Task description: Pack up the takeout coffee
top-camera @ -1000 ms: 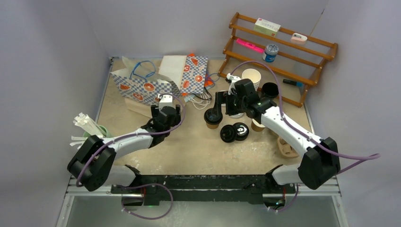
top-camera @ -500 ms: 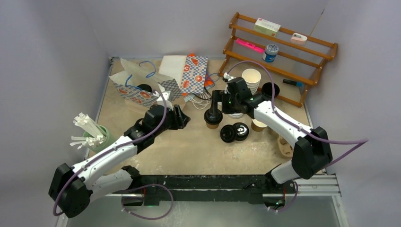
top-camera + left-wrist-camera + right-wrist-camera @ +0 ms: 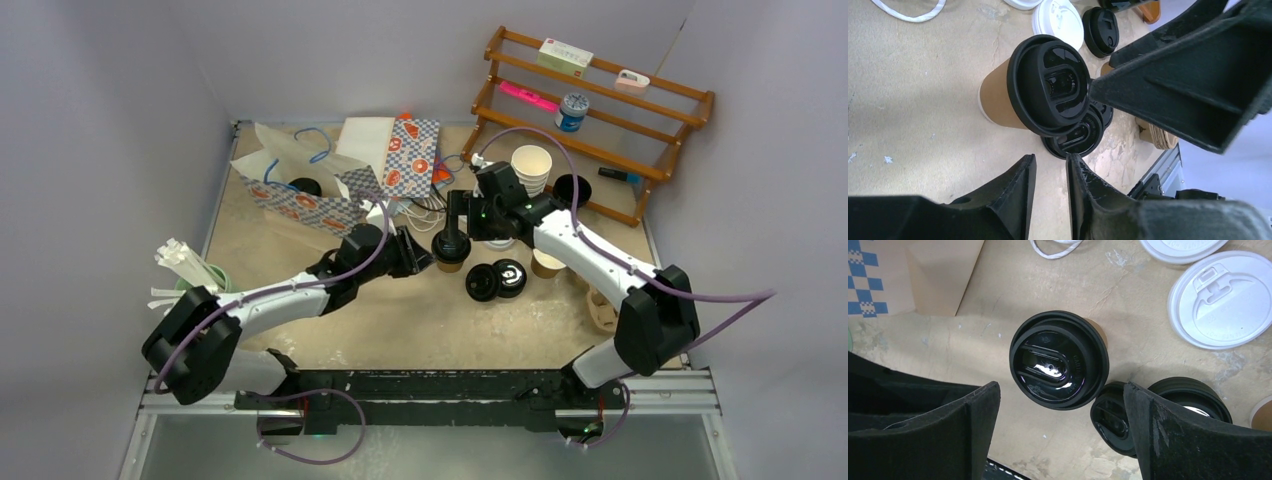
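One takeout coffee (image 3: 450,248), a brown paper cup with a black sip lid (image 3: 1048,92), stands upright mid-table. My left gripper (image 3: 418,256) is just left of it, its jaws (image 3: 1050,165) a narrow gap apart with only bare table between them. My right gripper (image 3: 461,213) hovers over the same cup, open wide. In the right wrist view the lid (image 3: 1058,360) sits just ahead of the right gripper (image 3: 1060,390), touching neither finger. A black lid (image 3: 305,186) shows inside the checkered paper bag (image 3: 330,200).
Two loose black lids (image 3: 496,279) lie right of the cup, and white lids (image 3: 1228,297) lie behind it. An unlidded brown cup (image 3: 545,265), a stack of white cups (image 3: 531,165), a wooden rack (image 3: 600,95) and a green cup of sticks (image 3: 195,278) stand around.
My left arm swung from the bag rightward to the lidded cup while its jaws narrowed. The right gripper turned slightly over the cup and stayed open.
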